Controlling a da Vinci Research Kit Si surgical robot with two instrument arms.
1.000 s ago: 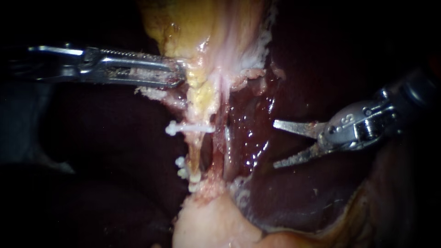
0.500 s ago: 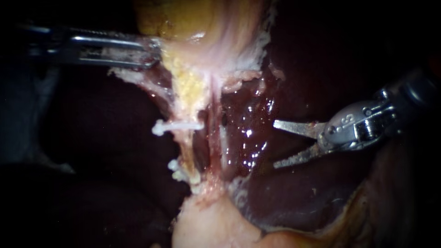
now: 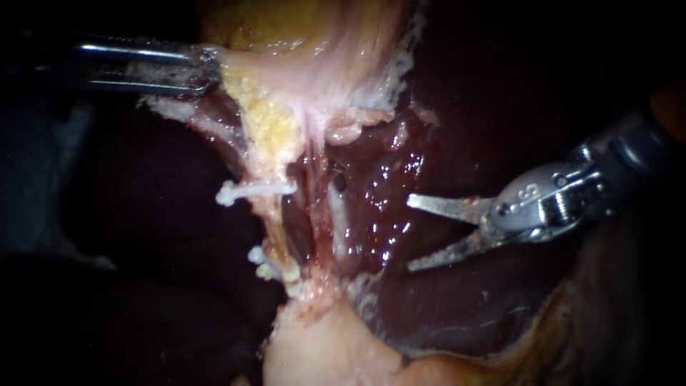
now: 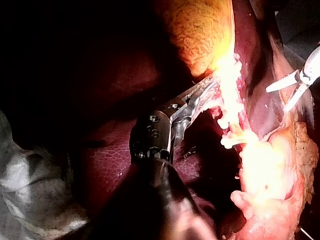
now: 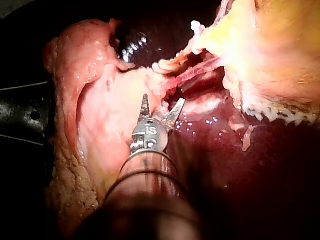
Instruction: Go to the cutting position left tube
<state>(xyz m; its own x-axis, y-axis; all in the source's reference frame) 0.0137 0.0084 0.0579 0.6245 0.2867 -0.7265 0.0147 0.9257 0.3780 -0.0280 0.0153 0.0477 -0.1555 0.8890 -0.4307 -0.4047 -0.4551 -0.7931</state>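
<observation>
My left instrument [image 3: 204, 71] comes in at the upper left, its jaws shut on the pale edge of the gallbladder [image 3: 300, 36] and holding it stretched. Below it the left tube [image 3: 275, 221] runs down, with one white clip [image 3: 254, 191] across its upper part and more clips [image 3: 268, 270] low on it. A second, redder tube [image 3: 325, 214] lies just to its right. My right instrument [image 3: 409, 234] hangs over the liver [image 3: 443, 307] right of both tubes, blades open and holding nothing. From the right wrist, the open blades [image 5: 161, 107] point toward the stretched tubes.
Pale fatty tissue [image 3: 321, 350] bulges at the tubes' lower end. Wet, raw liver bed [image 3: 379, 193] lies between the tubes and my right blades. In the left wrist view my left jaws [image 4: 206, 94] hold bright tissue, and the other instrument's blades [image 4: 285, 95] show beyond it.
My left instrument has pulled the gallbladder edge up and to the left, dragging the clipped tube leftward and stretching it. My right instrument has edged left and slightly down, its blades still open.
</observation>
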